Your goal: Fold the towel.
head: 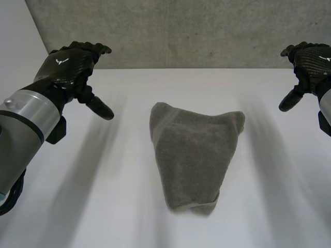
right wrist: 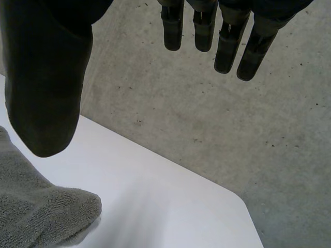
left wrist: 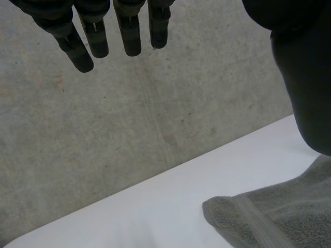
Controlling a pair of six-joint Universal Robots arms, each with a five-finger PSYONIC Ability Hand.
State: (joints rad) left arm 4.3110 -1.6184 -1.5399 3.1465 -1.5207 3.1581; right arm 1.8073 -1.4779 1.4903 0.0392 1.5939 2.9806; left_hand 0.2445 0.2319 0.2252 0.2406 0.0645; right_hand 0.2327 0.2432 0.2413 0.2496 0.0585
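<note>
- Towel (head: 194,155) is seen lying in a loose, tapered heap at the middle of the white surface (head: 103,206).
- Left hand (head: 72,64) and right hand (head: 310,62) are raised to either side, fingers relaxed, nothing grasped, well apart from the towel.
- Soft, limp, light handling is expected; the two wide far corners are judged the best places to pinch.

The right robot hand (right wrist: 46,77) hangs relaxed near the towel (right wrist: 36,212) corner on the table (right wrist: 155,206)
</note>
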